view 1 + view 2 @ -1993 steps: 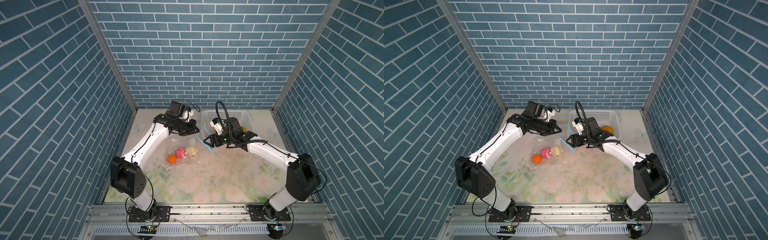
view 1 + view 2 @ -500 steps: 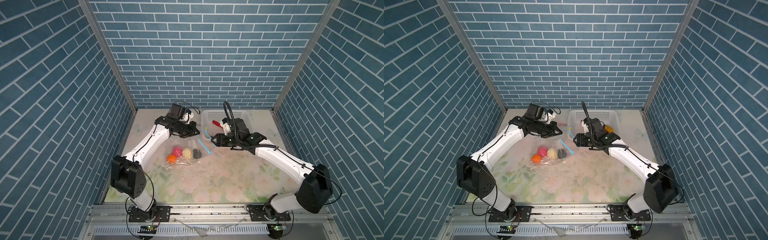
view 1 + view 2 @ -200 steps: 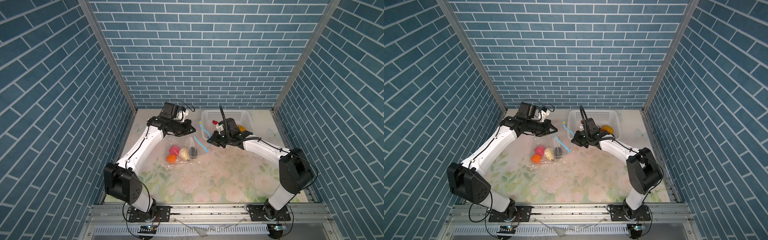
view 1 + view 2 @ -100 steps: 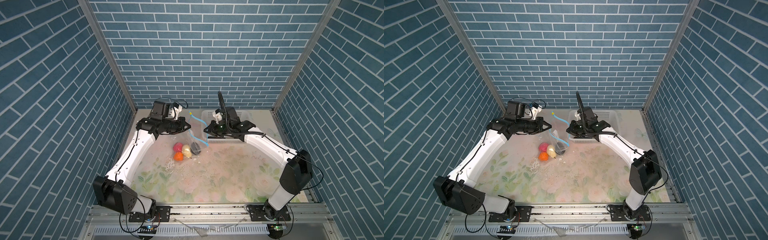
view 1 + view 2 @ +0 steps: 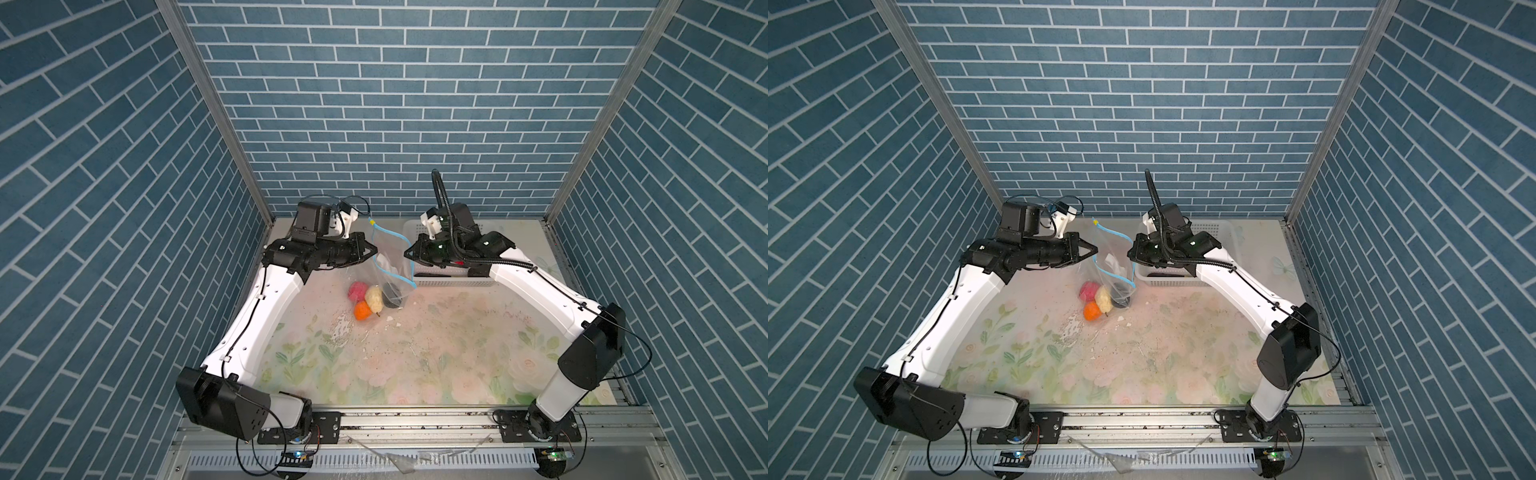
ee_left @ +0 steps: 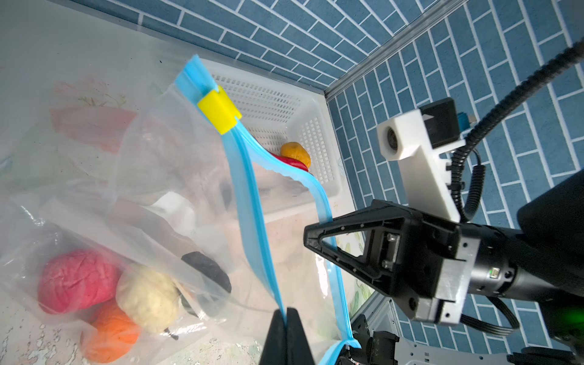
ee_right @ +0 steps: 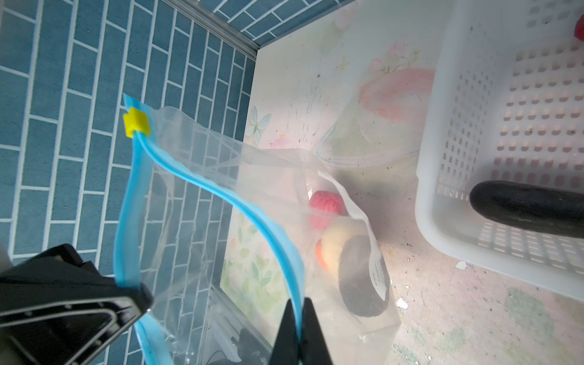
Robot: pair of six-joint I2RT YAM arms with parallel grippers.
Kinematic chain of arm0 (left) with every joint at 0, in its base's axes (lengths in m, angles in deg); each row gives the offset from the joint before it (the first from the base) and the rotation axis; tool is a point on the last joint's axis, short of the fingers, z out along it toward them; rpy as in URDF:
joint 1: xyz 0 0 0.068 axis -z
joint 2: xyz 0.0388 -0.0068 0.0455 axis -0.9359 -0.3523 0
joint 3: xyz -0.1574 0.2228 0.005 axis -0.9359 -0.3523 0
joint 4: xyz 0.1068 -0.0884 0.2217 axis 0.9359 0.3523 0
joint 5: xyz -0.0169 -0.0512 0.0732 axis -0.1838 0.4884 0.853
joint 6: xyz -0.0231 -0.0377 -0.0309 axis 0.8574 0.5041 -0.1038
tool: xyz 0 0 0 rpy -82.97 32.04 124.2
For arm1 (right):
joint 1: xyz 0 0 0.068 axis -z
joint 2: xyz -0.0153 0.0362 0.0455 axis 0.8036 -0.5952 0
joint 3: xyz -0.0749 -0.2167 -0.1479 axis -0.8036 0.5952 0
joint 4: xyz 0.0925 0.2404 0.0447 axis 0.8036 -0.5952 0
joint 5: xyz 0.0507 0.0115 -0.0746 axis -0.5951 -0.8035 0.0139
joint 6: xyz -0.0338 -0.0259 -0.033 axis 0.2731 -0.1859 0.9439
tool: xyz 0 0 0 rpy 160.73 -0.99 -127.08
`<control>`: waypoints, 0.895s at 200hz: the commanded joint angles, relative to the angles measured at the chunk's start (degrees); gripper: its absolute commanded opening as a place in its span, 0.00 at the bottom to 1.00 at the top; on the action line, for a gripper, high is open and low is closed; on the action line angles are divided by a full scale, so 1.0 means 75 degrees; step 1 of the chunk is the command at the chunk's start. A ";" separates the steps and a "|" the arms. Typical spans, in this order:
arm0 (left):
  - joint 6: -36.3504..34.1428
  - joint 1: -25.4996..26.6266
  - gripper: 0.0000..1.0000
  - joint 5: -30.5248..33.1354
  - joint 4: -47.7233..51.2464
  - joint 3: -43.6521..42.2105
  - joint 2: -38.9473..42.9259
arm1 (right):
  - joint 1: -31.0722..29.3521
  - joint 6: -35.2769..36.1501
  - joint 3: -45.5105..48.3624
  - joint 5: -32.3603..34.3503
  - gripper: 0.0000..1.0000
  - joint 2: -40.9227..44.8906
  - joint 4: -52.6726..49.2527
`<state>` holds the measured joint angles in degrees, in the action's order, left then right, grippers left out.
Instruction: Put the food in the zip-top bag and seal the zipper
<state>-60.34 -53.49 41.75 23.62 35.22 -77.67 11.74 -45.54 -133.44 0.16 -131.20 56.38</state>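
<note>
Zip-top bag (image 6: 164,177), clear and crinkled, blue zipper (image 6: 249,215) parted, yellow tab (image 6: 218,110)

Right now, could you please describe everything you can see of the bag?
The bag is clear, crinkly plastic with a white label and a light blue zipper along its mouth, a yellow tab at one end. The mouth is open: the left end effector pinches one lip, the right end effector the other, held up and apart. Its bottom sags toward the table, holding a pink ball, cream lump, orange ball and black lump.
</note>
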 commanded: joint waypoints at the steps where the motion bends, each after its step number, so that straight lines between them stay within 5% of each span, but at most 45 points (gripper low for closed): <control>1: 0.0142 -0.0031 0.00 -0.0100 -0.0163 -0.0191 0.0000 | -0.0174 0.0343 -0.0889 0.0225 0.00 0.0148 -0.0277; 73: 0.0197 -0.0145 0.00 -0.0054 -0.0100 -0.0051 0.0078 | -0.0414 0.0534 -0.1540 0.0252 0.00 -0.0107 -0.0395; 179: -0.0109 -0.1332 0.00 -0.0176 0.0632 0.0229 0.0836 | -0.1023 0.0343 -0.2440 0.0023 0.00 -0.0766 -0.0291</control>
<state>-59.25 -61.14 40.94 25.54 34.61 -73.16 5.75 -42.99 -146.84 1.41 -134.96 53.18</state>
